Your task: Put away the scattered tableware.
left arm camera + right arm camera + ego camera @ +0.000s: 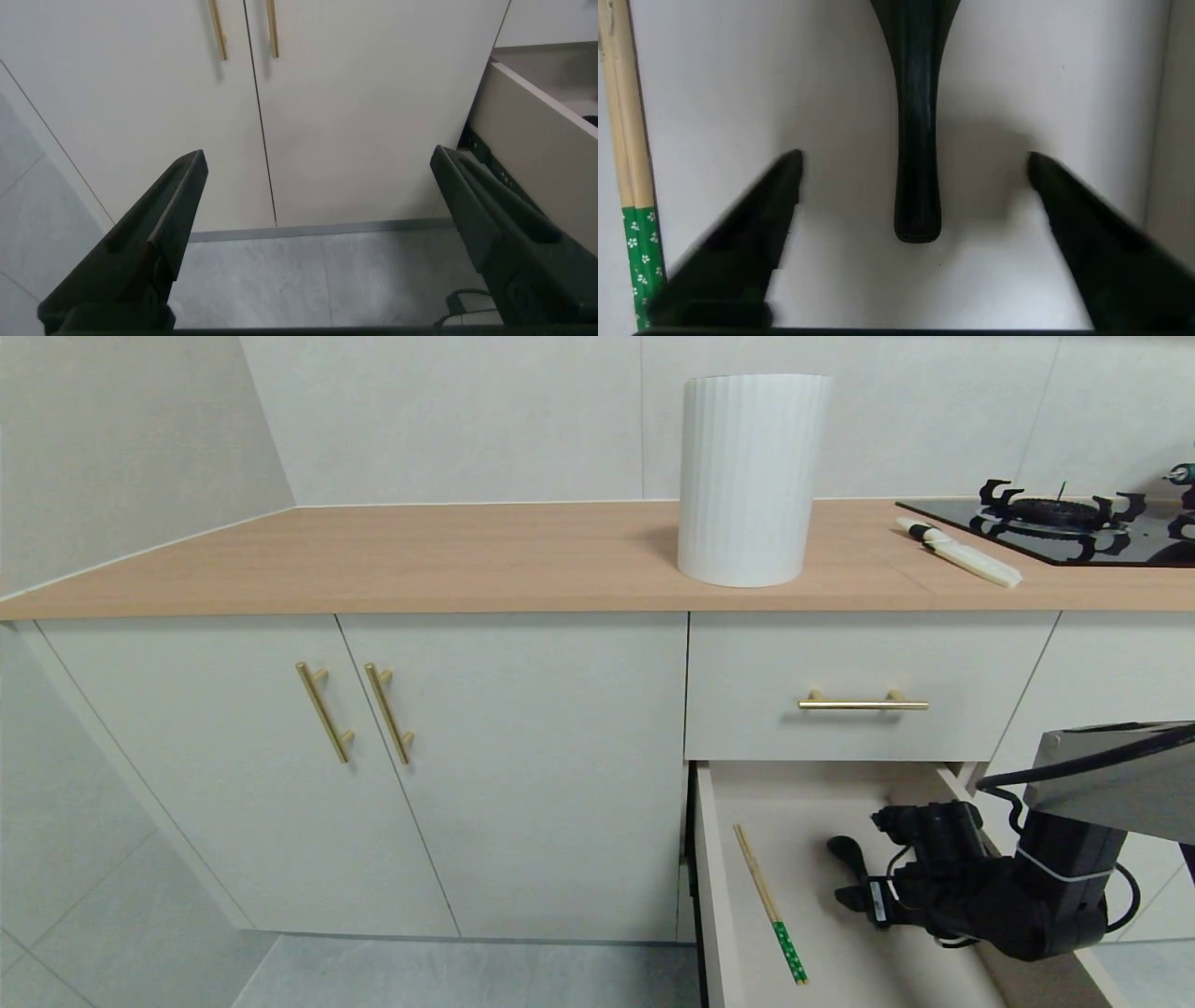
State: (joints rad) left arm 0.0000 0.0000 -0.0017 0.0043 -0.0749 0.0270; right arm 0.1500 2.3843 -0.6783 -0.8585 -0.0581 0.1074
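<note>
A pair of wooden chopsticks [770,915] with green tips lies along the left side of the open lower drawer [705,859]. To their right lies a black spoon [845,854] on the drawer floor. My right gripper [873,896] hangs open inside the drawer just above the spoon. In the right wrist view the spoon handle [917,140] ends between the spread fingers of the gripper [913,177], touching neither, with the chopsticks [626,140] off to one side. A pale utensil [962,555] rests on the counter beside the stove. My left gripper [318,163] is open and empty, low before the cabinet doors.
A tall white ribbed container [752,481] stands on the wooden countertop [420,560]. A black gas stove [1055,527] occupies the right end. Above the open drawer is a closed drawer with a gold handle [864,703]. Two cabinet doors [355,709] are shut at left.
</note>
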